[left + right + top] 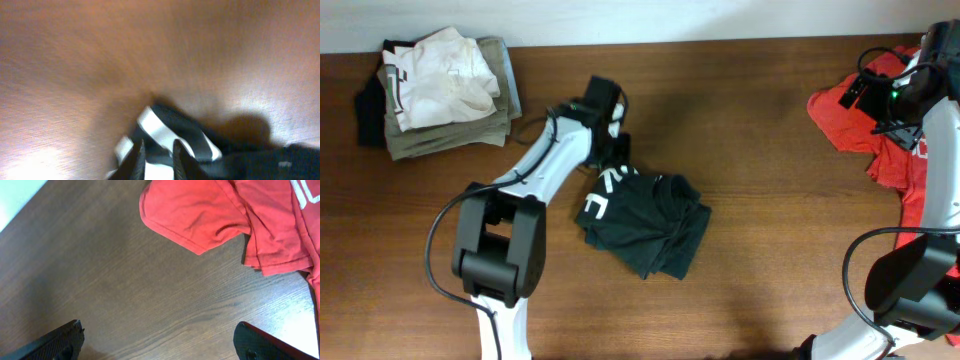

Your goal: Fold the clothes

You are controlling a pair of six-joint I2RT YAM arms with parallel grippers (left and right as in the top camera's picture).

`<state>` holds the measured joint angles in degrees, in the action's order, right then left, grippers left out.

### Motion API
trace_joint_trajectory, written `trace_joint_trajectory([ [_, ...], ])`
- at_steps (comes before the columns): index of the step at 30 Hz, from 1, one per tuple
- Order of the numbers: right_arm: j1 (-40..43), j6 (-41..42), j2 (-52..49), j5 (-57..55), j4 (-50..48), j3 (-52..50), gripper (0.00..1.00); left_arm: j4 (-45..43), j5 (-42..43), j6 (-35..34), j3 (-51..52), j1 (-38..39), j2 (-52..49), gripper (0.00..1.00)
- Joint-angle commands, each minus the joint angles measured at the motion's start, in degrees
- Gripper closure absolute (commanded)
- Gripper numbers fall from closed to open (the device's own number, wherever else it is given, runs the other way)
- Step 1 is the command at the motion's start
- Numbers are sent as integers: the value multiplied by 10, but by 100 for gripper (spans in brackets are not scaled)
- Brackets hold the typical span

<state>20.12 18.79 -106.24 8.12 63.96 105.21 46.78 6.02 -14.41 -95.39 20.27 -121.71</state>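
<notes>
**A:** Where is the black T-shirt (655, 225) lying?

**B:** It is lying in a rumpled heap near the middle of the bench (770, 260), with its layers bunching over one another. A white marking (597, 197) is showing at its upper-left corner.

**A:** And what is the left tool (157, 161) doing?

**B:** It is sitting right at that corner. Its fingers are standing close together with only a slim gap, and black-and-white cloth is showing at the tips. The wrist view is blurring badly, though, so I am not managing to tell whether it is pinching the fabric or just poised over it.

**A:** The right tool (161, 344)?

**B:** It is hanging wide open and carrying nothing. It is over bare wood just beside the red T-shirt (200, 210), well apart from the black one.

**A:** How are you expecting the shirt to handle?

**B:** I am judging it light, soft and limp. It is likely going to sag from any single pinch and drag its loose folds along the smooth bench. It is not looking fragile, but a deep pinch is risking several layers at once.

**A:** So where are you suggesting a hold?

**B:** I am suggesting one outer edge, at a hem or shoulder seam. Each tool would be taking a separate corner, so the cloth is spreading flat rather than bunching.
</notes>
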Motion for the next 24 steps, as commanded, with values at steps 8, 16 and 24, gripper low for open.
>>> trace_joint_trajectory([
  [8,2,-5,1,-5,-1,5,1,264,207,211,-115,-98,-2,1],
  [16,2,-5,1,-5,-1,5,1,112,217,216,129,-69,-2,1],
  [24,2,-5,1,-5,-1,5,1,23,277,212,158,-26,-2,61],
])
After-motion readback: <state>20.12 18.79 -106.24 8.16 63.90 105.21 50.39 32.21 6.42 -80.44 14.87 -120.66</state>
